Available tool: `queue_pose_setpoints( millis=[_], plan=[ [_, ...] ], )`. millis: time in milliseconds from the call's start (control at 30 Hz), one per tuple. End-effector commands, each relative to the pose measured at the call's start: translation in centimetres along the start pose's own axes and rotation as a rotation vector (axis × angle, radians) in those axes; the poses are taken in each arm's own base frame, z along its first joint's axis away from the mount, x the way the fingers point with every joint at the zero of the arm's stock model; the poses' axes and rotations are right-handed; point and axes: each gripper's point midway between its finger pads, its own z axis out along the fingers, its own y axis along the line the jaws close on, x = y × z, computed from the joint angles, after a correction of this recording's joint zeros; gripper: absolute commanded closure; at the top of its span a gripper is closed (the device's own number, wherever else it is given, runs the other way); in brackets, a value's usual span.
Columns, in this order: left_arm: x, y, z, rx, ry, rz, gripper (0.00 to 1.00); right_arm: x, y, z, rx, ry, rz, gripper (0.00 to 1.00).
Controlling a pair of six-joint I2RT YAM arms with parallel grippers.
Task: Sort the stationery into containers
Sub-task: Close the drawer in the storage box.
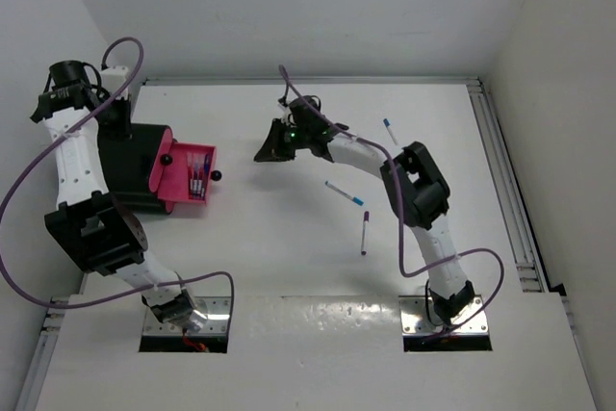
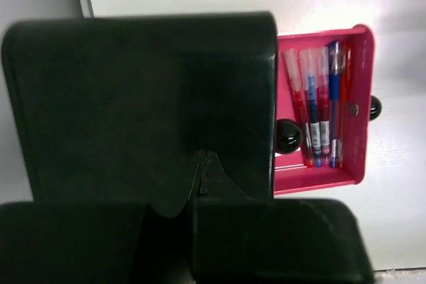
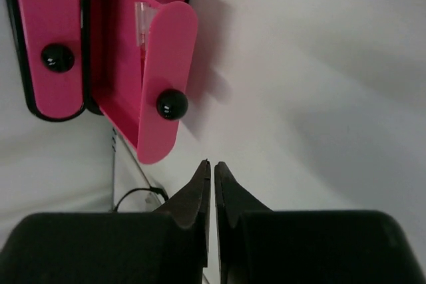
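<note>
The black box point(image 1: 130, 180) stands at the left, with the magenta tray point(image 1: 173, 175) against its right side. Several red and blue pens lie in the tray point(image 2: 319, 181). My left gripper point(image 1: 123, 132) hangs over the black box point(image 2: 133, 84), shut and empty point(image 2: 203, 171). My right gripper point(image 1: 260, 154) is above bare table to the right of the tray point(image 3: 116, 91), shut with nothing between its fingers point(image 3: 212, 164). Three pens lie loose on the table: one blue-capped point(image 1: 344, 192), one purple-capped point(image 1: 365, 233), one blue-capped further back point(image 1: 390, 130).
Two pink panels with black knobs point(image 3: 172, 104) show, one at the tray's outer end and one on the black box. White walls close the table at the left, back and right. A metal rail point(image 1: 500, 170) runs along the right edge. Purple cables loop off both arms.
</note>
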Motion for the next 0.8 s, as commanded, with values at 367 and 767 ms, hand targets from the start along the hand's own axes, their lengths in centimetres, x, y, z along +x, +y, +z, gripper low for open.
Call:
queue_pose_setpoints(
  millis=[367,767],
  plan=[
    [3.9,0.5,2.9,-0.012,0.067,-0.084,1.0,4.1,7.0,6.0,-0.168,-0.005,0.128,1.0],
    [6.9,-1.6,3.8,0.177,0.089,-0.158,1.0,5.5,7.8,9.9,-0.116,-0.05,0.129,1.0]
  ],
)
